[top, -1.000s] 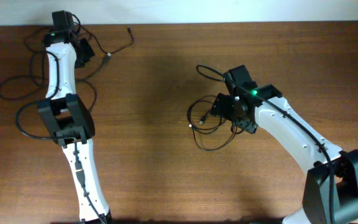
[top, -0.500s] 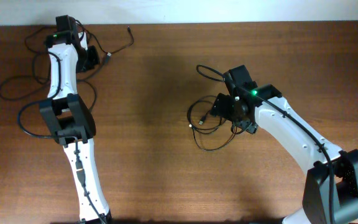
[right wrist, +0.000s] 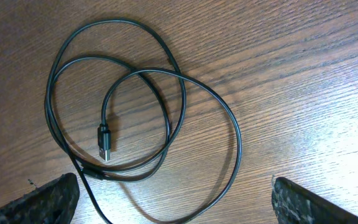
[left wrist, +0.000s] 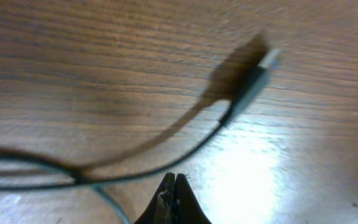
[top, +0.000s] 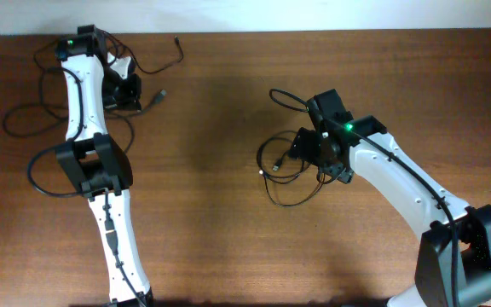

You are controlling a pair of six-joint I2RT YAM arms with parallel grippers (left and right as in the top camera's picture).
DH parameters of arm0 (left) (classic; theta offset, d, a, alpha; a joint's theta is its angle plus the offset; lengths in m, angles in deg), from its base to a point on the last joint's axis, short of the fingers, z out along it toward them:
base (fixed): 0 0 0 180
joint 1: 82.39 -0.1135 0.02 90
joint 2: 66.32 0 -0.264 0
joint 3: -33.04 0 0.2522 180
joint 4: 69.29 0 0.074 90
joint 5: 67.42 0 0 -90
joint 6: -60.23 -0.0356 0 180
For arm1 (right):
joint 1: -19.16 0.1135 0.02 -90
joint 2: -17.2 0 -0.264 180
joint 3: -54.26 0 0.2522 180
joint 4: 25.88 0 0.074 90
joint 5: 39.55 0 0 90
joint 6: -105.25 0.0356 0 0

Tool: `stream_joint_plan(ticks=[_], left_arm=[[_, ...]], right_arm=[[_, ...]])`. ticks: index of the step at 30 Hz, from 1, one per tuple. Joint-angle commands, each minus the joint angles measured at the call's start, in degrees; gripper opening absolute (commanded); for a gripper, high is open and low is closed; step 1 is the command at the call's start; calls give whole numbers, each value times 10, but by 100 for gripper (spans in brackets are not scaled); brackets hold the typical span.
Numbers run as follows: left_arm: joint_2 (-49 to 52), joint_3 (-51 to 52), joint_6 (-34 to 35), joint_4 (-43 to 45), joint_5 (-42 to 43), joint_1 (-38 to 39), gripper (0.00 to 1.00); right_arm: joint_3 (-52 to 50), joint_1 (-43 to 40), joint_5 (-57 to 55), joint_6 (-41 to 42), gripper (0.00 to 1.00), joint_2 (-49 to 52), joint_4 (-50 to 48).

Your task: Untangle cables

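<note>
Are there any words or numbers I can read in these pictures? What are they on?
None. Nothing readable shows on the table, the arms or the cables.
The plug in the left wrist view is too blurred to show any mark.

Blurred left wrist view, glare on table point(left wrist: 253, 168), soft shadows

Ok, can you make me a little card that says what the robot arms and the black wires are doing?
table: brown wood
left tool: shut, with a blurry wire running right by its tips; can't tell if it is pinched
right tool: open, holding nothing
looped wire: lying flat under the right tool, untouched
</note>
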Motion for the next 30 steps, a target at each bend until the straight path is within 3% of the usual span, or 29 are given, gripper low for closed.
stream_joint_plan(ticks=[1,4,8,20,26,30], left_arm=[[5,-95,-3,-35,10,-7,0],[5,-196,48,-70,10,-8,0],[-37,-199,102,-68,25,-6,0],[-198,-197,101,-79,237,14,0],[-296,-183,92,-79,235,81,0],[-379,-98,92,-79,197,150,0]], right_arm=[[-5,1,-7,-4,98,3,0],[-5,1,-7,-4,99,3,0],[-5,1,-7,-4,99,3,0],[-5,1,-7,-4,98,3,0],[-5,1,-7,-4,98,3,0],[-5,1,-7,-4,98,3,0]])
